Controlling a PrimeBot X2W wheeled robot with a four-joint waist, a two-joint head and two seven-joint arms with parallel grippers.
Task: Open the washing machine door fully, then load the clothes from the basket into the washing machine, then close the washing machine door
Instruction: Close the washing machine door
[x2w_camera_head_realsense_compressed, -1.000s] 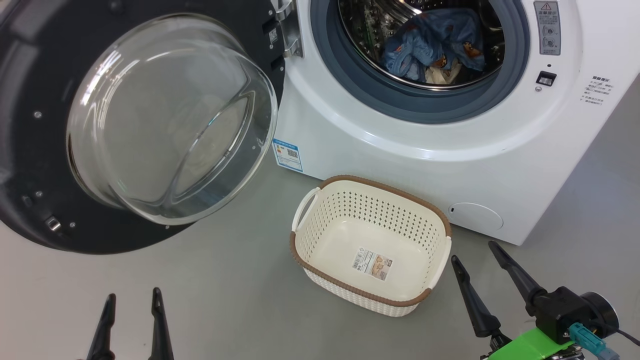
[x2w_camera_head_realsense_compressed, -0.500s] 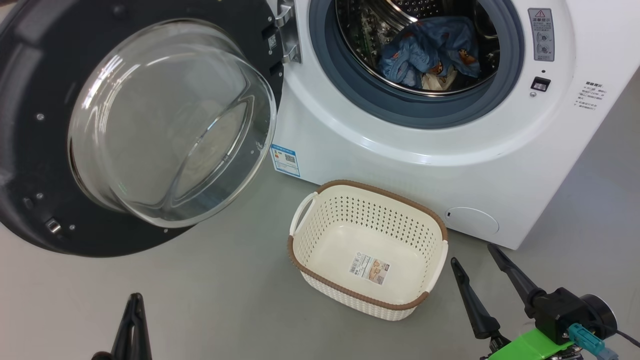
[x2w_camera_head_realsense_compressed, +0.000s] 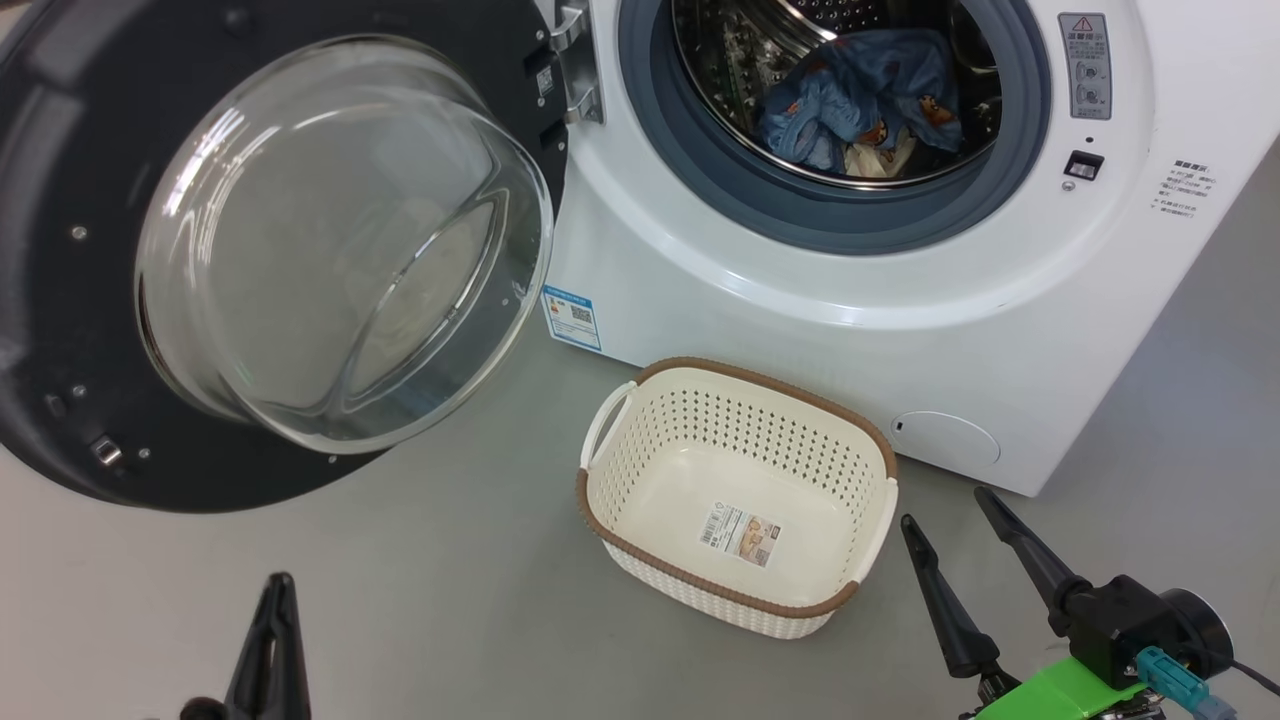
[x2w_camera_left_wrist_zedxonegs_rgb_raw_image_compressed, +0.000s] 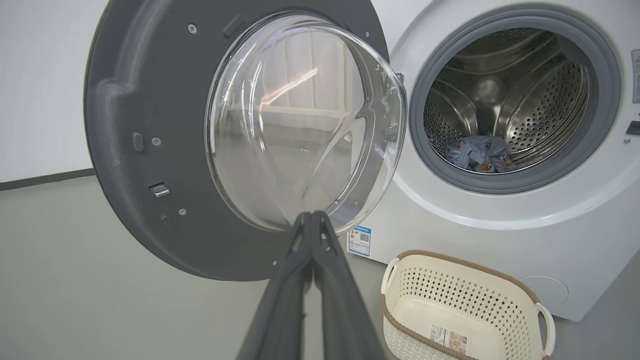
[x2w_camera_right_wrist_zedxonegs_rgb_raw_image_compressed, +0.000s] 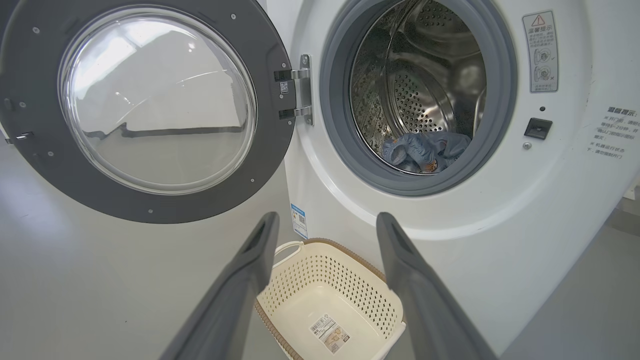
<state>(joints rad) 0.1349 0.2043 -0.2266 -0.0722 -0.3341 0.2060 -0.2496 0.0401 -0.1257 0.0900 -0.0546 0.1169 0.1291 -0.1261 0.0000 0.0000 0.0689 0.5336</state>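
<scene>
We see our left claw (x2w_camera_head_realsense_compressed: 280, 585) pinched shut at lower left and our right claw (x2w_camera_head_realsense_compressed: 947, 506) spread wide at lower right. The clothes (x2w_camera_head_realsense_compressed: 860, 95) lie in the drum (x2w_camera_head_realsense_compressed: 740, 60), and the door (x2w_camera_head_realsense_compressed: 60, 300) stands open.

I seem to be in a plain test room set up for laundry, more lab than home. A white front-loading washing machine (x2w_camera_head_realsense_compressed: 800, 330) stands straight on a smooth grey floor (x2w_camera_head_realsense_compressed: 450, 580), a blue sticker (x2w_camera_head_realsense_compressed: 572, 318) on its front. Behind runs a plain white wall (x2w_camera_left_wrist_zedxonegs_rgb_raw_image_compressed: 45, 85) with a dark skirting strip (x2w_camera_left_wrist_zedxonegs_rgb_raw_image_compressed: 45, 180). A small perforated basket (x2w_camera_head_realsense_compressed: 690, 597) sits on the floor just beside the machine.
</scene>
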